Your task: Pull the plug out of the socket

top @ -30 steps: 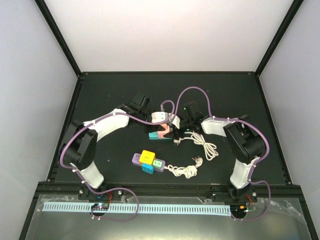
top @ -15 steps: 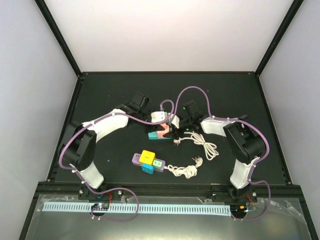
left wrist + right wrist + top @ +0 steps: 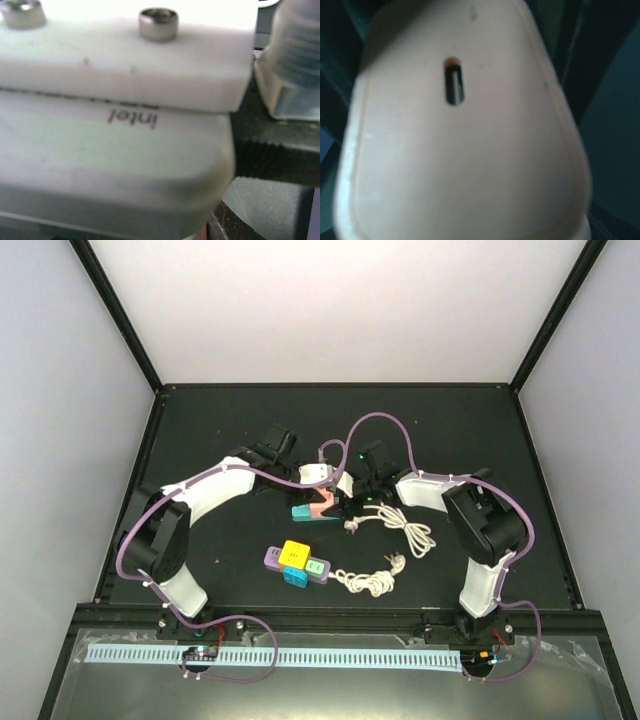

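Though blurry up close, looked like a pink-and-teal socket (image 3: pixel 312 508) mid tabletop (image 3: pixel 200 430), with a small white plug (image 3: pixel 316 473) just beside its pink end. Lay long-ways roughly left to right, teal end left, pink end at the right gripper (image 3: pixel 347 502). Crowded by the left gripper (image 3: pixel 303 477) too. Couldn't tell how far open either was, or holding what.

1. The socket (image 3: pixel 318 506) is a small block, pink at its right end and teal at its left. It lies flat near the middle of the bench (image 3: pixel 200 440), slanted.
2. In the right wrist view the other arm's pale camera casing fills the frame, blurred, with one narrow upright slot.
3. The plug (image 3: pixel 352 525) is small and pale, on a white cord (image 3: pixel 408 528), and sits just beside the pink end. We cannot tell whether it is seated. The cord trails right into loose loops.
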